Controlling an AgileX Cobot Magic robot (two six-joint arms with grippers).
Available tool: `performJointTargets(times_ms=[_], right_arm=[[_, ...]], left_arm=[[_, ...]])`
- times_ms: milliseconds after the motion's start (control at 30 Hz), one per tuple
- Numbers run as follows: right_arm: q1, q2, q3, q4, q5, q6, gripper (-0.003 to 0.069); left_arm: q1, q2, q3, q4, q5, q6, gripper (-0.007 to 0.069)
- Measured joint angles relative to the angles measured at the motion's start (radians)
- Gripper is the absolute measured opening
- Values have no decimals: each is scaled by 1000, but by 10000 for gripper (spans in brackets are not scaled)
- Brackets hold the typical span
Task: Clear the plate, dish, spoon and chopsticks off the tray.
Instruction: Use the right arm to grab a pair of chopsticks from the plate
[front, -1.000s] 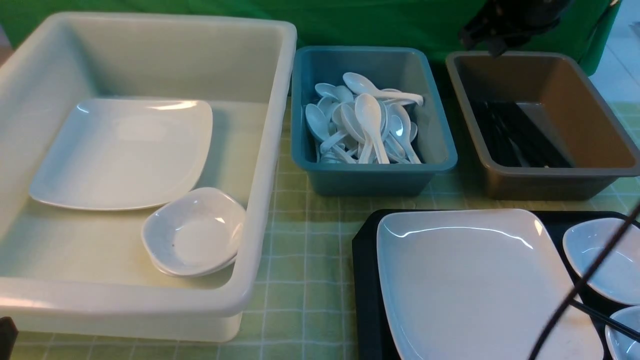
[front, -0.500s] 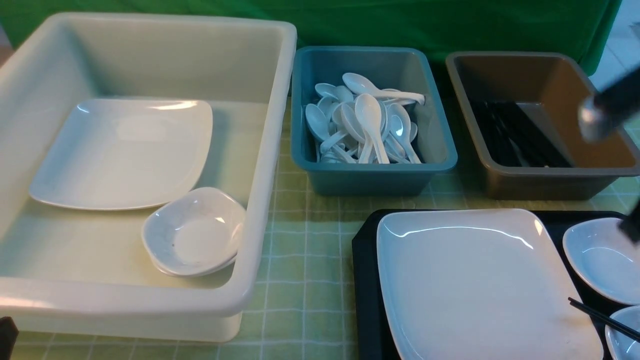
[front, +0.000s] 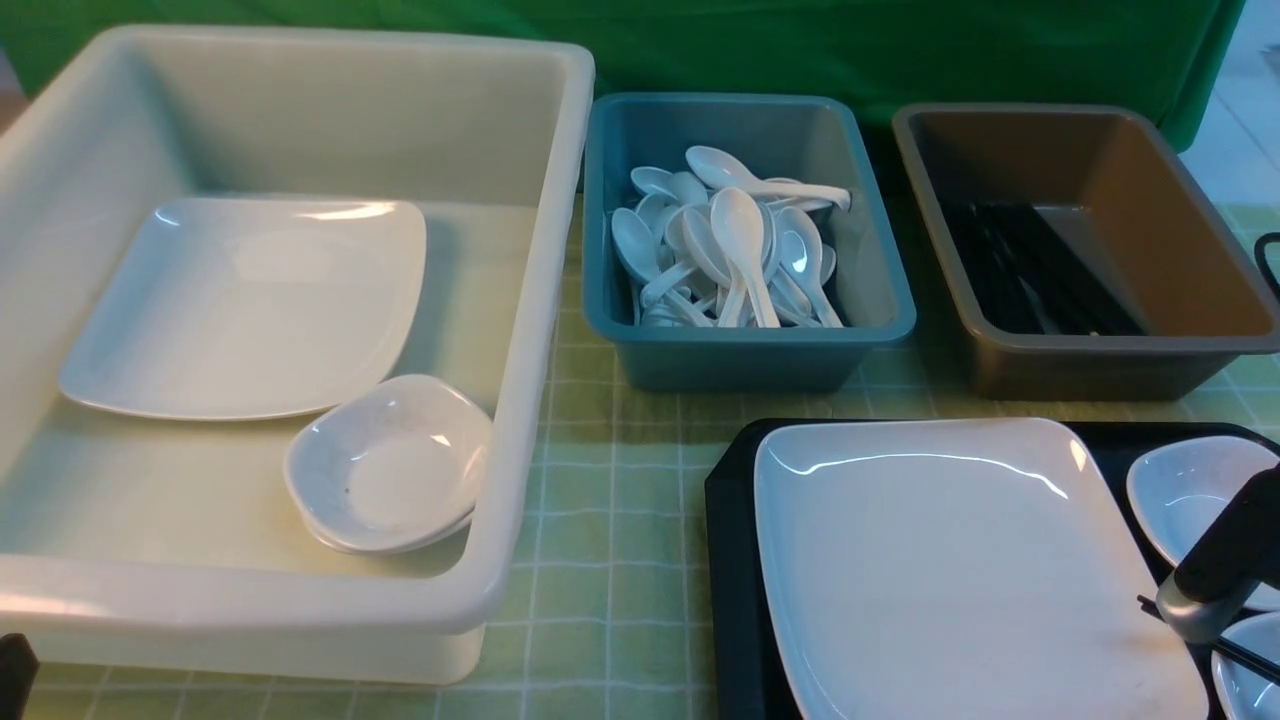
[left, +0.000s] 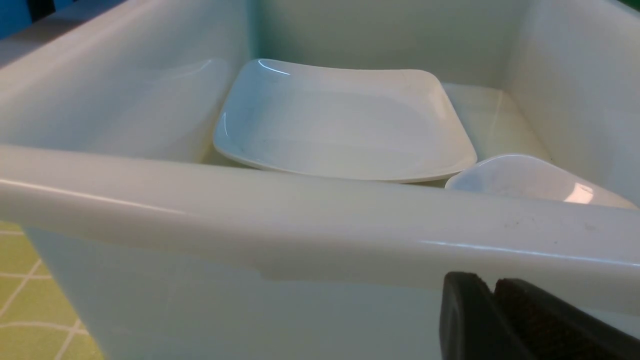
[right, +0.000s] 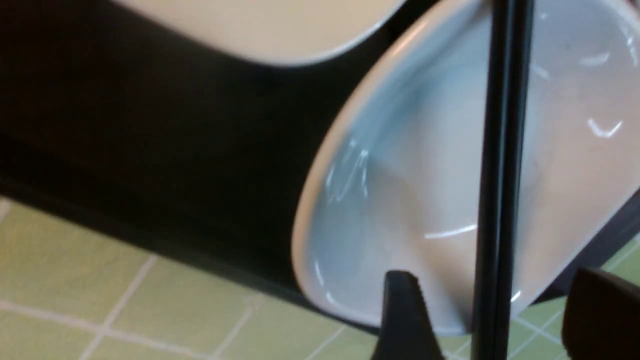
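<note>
- Where a pale green checked cloth covers the counter (front: 610, 560), three tubs stand along the far side and the tray sits at the near right.
- The white tub (front: 250, 620) is the biggest thing there and fills the left side. Inside it a second plate (front: 250, 300) lies flat, and just beside that plate's near right corner is a tub dish (front: 390, 465) that seems to be stacked on another.
- The tray (front: 728, 560), dark with a low rim, lies in front of the teal and brown tubs.
- The plate (front: 960, 570) rests flat on the tray and covers most of its left part.
- The teal tub (front: 750, 360) in the middle holds a heap of white spoons (front: 740, 240).
- The brown tub (front: 1100, 375) on the right has dark sticks (front: 1030, 270) on its floor.
- Two small dishes sit on the tray to the right of the plate: the far dish (front: 1180, 490) and the near dish (front: 1250, 690). The near dish is cut off by the front view's edge.
- The chopsticks (front: 1250, 655) lie together across the near dish, with one end at the plate's right edge.
- The right hand (right: 492, 300) is low over the chopsticks and released. Its fingers (right: 405, 310) stand wide apart, one on each side of the pair, and neither touches it.
- The left hand (left: 492, 287) hangs outside the white tub's near wall, clenched on nothing, with its fingers lying together.
</note>
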Motion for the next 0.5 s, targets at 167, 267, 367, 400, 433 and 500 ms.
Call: performJointTargets(times_ms=[167, 267, 367, 400, 433, 500], right_arm=[[-54, 94, -1, -5, -42, 4, 407], [-74, 156, -15, -9, -46, 7, 407], [-86, 202, -42, -12, -54, 16, 407], [-92, 218, -50, -15, -58, 20, 407], [-96, 236, -53, -21, -61, 21, 407], [-104, 256, -53, -29, -58, 23, 407]], left_arm=[[0, 0, 0, 0, 0, 0, 69], [0, 0, 0, 0, 0, 0, 73], [0, 0, 0, 0, 0, 0, 75], [0, 0, 0, 0, 0, 0, 75], [0, 0, 0, 0, 0, 0, 77], [0, 0, 0, 0, 0, 0, 80]])
